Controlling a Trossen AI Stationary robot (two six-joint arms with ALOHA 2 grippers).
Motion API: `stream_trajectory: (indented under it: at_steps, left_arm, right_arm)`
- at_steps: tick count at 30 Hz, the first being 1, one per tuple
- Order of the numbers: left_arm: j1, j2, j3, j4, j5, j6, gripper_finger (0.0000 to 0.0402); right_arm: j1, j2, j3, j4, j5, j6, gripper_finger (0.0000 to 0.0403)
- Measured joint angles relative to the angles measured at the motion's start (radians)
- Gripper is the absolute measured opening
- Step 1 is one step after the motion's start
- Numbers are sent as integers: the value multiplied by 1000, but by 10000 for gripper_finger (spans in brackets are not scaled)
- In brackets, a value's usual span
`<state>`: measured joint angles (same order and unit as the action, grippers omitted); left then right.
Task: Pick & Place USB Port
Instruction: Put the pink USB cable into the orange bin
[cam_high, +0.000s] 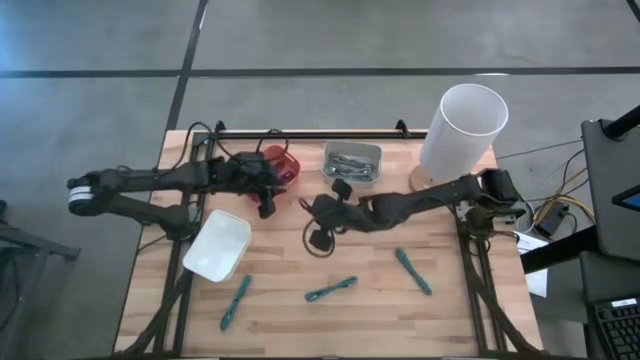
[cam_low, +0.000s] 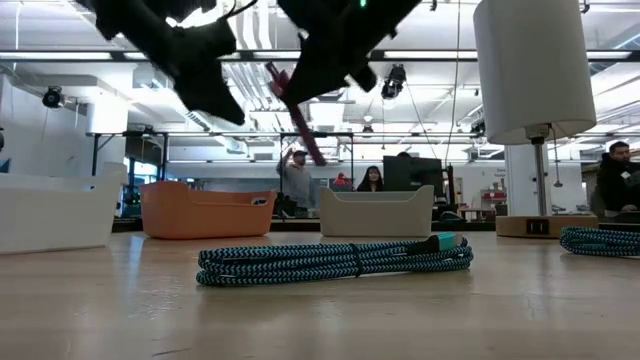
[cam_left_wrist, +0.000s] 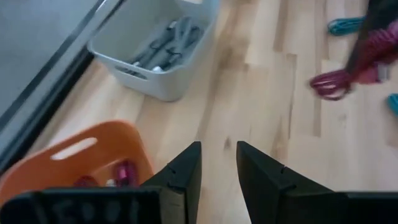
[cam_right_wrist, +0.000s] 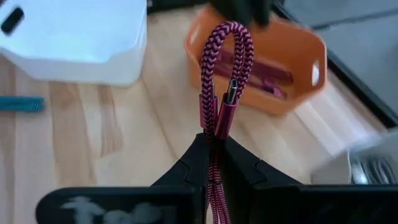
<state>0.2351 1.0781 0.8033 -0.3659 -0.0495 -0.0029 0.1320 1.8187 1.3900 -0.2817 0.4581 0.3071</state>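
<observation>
The right gripper's (cam_right_wrist: 214, 158) jaws are pressed together on a pink cable (cam_right_wrist: 225, 81), a braided one folded into a loop with a metal plug at its end. The left gripper's (cam_left_wrist: 217, 165) jaws stand a little apart and hold nothing.

In the low view, the nearest thing is a teal cable (cam_low: 335, 260) lying bundled on the wooden table (cam_low: 320, 320). Above it, the pink cable hangs in the air from the right gripper, over the middle of the table. In the high view, two more teal cables lie along the front part of the table, and a white bin (cam_high: 217, 245) sits on the left side.

Farther back, the left gripper hovers just beside the orange bin (cam_high: 280, 165). This bin has some pink things in it. The right gripper with its pink cable is near the orange bin, but not over it. Next to the orange bin is a grey bin (cam_high: 353, 162) with grey cables inside. At the back right corner stands a tall white lamp (cam_high: 461, 132) on a wooden base.
</observation>
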Motion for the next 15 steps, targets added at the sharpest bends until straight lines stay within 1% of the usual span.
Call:
stream_trajectory:
  at_steps: [3, 7, 10, 11, 15]
  left_arm:
    - [-12, -2, -77, 115, 71, -1, 106]
    - [-26, -2, -179, 294, 153, 5, 106]
    - [-31, -2, -240, 428, 166, 1, 106]
    - [-31, -2, -258, 473, 166, 1, 106]
    - [-30, -2, -314, 654, 166, -13, 106]
  right_arm:
    - [-36, 0, -42, 123, -33, -49, 22]
    - [-81, 0, -103, 340, -48, -91, 22]
    - [-108, 0, -148, 464, -55, -108, 22]
    - [-117, 0, -162, 502, -72, -109, 22]
    - [-151, 0, -196, 611, -194, -101, 22]
